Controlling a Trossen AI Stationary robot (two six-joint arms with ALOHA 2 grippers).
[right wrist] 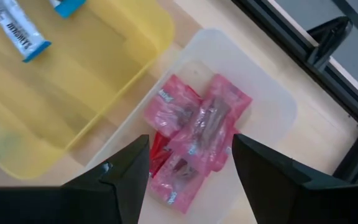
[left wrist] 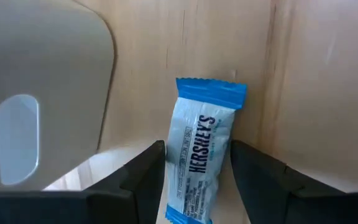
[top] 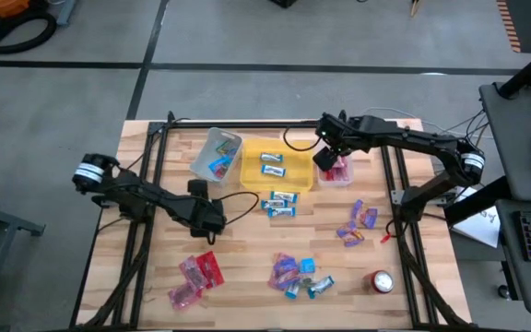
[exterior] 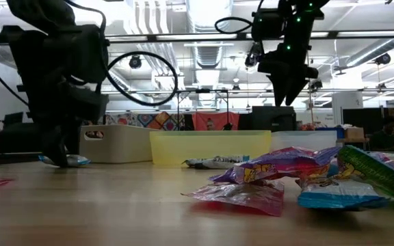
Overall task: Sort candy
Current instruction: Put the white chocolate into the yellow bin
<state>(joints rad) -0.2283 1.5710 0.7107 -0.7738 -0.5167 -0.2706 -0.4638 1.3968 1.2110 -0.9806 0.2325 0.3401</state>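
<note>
A blue-and-white wrapped candy [left wrist: 199, 155] lies flat on the wood table, next to the grey bin [left wrist: 42, 87]. My left gripper [left wrist: 196, 177] is open and low over it, one finger on either long side; in the low view the gripper [exterior: 59, 158] reaches the tabletop. In the high view the left gripper [top: 208, 219] hides this candy. My right gripper [right wrist: 191, 180] is open and empty above the clear bin [right wrist: 272, 99], which holds several red-pink candies [right wrist: 194, 134]. It hangs well above the table [exterior: 287, 87]. My left gripper's fingers [left wrist: 148, 171] slant down from above and lie across the candy, close to its two long sides [left wrist: 174, 158]. I cannot tell whether they touch the wrapper. The candy lies flat on the table.
The yellow bin [top: 275, 166] with blue-and-white candies stands between the grey bin [top: 215, 152] and the clear bin [top: 336, 173]. Loose candy lies in heaps: blue-and-white [top: 281, 203], purple [top: 358, 224], mixed [top: 298, 275], red-pink [top: 196, 277]. A red can [top: 381, 281] stands near right.
</note>
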